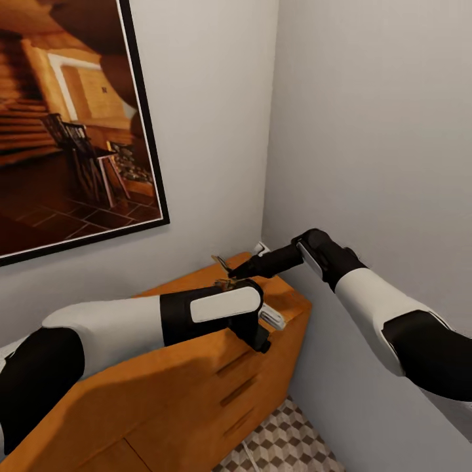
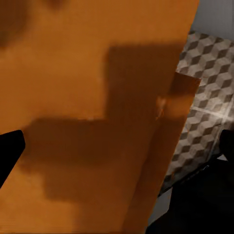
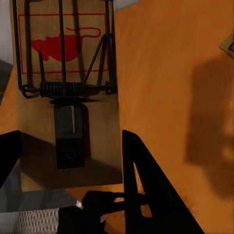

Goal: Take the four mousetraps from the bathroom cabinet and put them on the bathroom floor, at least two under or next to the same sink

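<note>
The orange-brown cabinet (image 1: 196,367) stands in the room's corner. My right gripper (image 1: 235,270) reaches over the far end of its top and is shut on a mousetrap (image 1: 219,262), which is tilted up. In the right wrist view this mousetrap (image 3: 68,97) is a flat wooden plate with a red mouse print and black wire spring, sitting between the fingers (image 3: 141,185). A second mousetrap (image 1: 227,284) lies on the cabinet top beside my left wrist. My left gripper (image 1: 261,339) hangs over the cabinet's front edge, open, with nothing between its fingers (image 2: 7,151).
A large dark-framed picture (image 1: 65,131) hangs on the wall above the cabinet. Grey walls close in the corner behind and to the right. Cube-patterned bathroom floor (image 1: 288,439) shows in front of the cabinet. A small white part of my right gripper shows by the wall.
</note>
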